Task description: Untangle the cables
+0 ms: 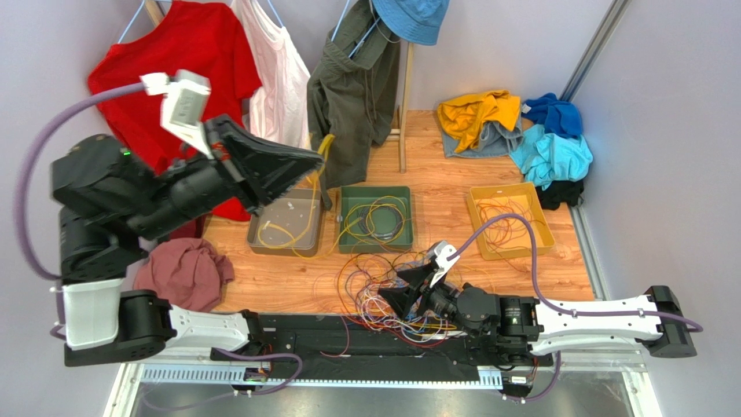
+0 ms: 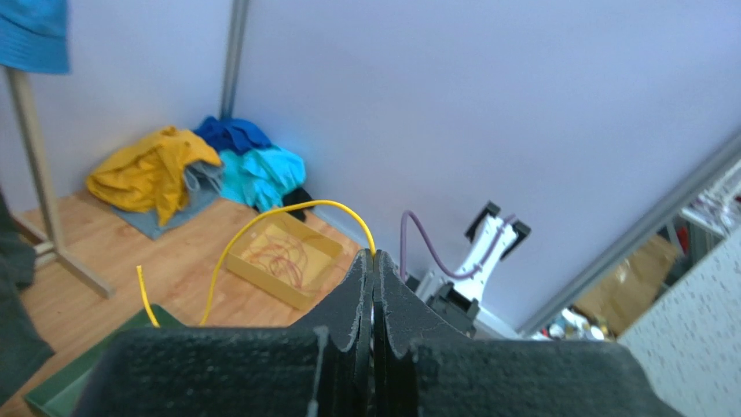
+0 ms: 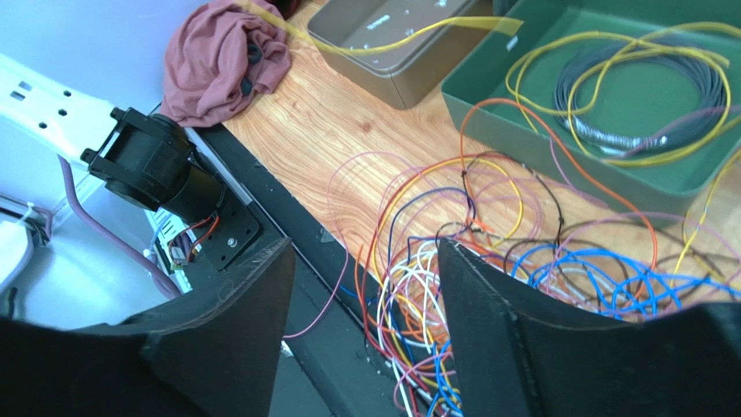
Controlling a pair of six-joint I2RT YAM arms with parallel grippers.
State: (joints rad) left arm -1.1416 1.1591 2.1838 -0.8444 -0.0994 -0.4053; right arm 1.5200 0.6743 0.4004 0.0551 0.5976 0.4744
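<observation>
The cables lie as a tangle (image 1: 376,300) of orange, blue, purple, white and red wires on the wood floor near the front edge, and they also show in the right wrist view (image 3: 452,278). My right gripper (image 1: 398,294) is open just above the tangle, its jaws (image 3: 363,252) wide apart with wires between and below them. My left gripper (image 1: 315,161) is raised high and shut (image 2: 374,257) on a single yellow cable (image 2: 287,208). That cable hangs down in an arc toward the grey tray (image 1: 259,243).
A green tray (image 1: 374,191) holds coiled yellow and grey cables. A yellow tray (image 1: 477,221) holds reddish wires. A maroon cloth (image 1: 184,271) lies at the left. Clothes hang on a rack at the back (image 1: 352,78). A clothes pile (image 1: 522,130) sits back right.
</observation>
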